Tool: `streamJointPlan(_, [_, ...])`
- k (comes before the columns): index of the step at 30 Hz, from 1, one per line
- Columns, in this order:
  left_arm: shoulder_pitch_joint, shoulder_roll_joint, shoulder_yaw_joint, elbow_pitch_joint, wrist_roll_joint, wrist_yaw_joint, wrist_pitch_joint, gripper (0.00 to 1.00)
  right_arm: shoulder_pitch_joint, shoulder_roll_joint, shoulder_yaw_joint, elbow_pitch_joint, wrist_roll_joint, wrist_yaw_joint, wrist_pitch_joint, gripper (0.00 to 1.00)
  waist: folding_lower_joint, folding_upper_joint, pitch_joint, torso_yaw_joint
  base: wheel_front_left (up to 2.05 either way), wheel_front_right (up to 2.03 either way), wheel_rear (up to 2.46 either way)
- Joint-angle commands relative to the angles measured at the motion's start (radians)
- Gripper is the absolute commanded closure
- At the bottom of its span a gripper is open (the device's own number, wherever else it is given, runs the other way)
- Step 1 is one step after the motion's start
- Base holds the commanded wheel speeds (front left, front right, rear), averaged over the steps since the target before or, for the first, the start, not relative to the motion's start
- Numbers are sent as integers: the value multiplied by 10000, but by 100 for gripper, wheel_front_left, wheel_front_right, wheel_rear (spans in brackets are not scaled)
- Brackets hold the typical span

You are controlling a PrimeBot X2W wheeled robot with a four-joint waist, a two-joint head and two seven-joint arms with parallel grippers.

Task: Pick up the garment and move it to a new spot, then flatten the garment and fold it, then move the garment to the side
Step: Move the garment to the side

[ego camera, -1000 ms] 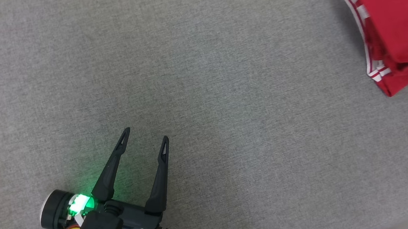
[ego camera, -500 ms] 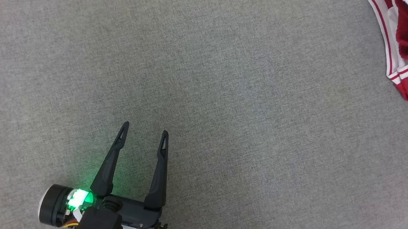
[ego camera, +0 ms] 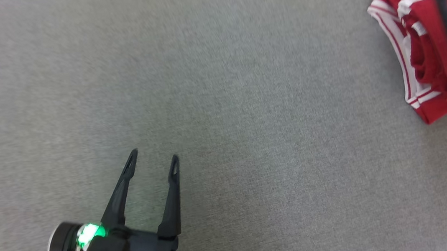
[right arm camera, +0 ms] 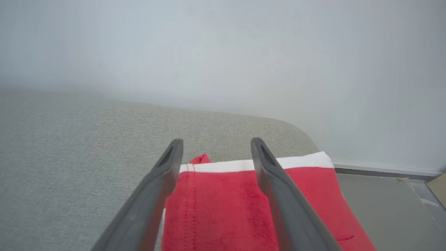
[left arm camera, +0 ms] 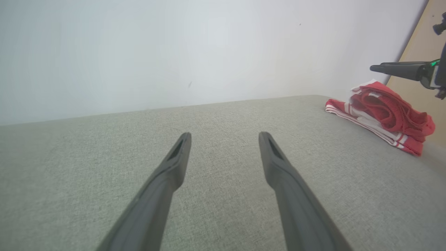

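garment (ego camera: 428, 56) partly beyond the right edge

The grey fabric surface (ego camera: 245, 97) gives open passage from left to middle; the bundled red garment (ego camera: 429, 57) occupies its right edge.

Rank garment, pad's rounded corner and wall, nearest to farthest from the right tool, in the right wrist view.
1. Garment, directly under the right tool.
2. Pad's rounded corner, just ahead, beyond the garment.
3. Wall, behind the corner.
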Motion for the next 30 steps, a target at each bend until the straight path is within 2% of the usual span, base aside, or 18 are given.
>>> streamJointPlan(1, [260,-56,96,102,-90,109,-18,0,408,202,-288,-332,-314,-29,-57,0,2,1,-809,327,0,0,0])
streamJointPlan(11, [1119,-325,575,914,-632,659,-18,0,3812,1949,-2584,-2536,-2672,-29,-56,0,2,1,-2534,967,0,0,0])
streamJointPlan(22, [1844,-523,775,1464,-1382,1159,-18,0,7539,3875,-5326,-4150,-4878,-29,-41,0,2,1,-4474,1402,0,0,0])
streamJointPlan(27, [2233,-531,820,1491,-1685,1077,-18,0,9040,4695,-6678,-5673,-6221,-29,-38,0,2,1,-4855,1505,0,0,0])
streamJointPlan(30, [2376,-541,918,1349,-1452,1084,-18,0,9852,5072,-7177,-6438,-6727,-29,-38,0,2,1,-5044,1591,0,0,0])
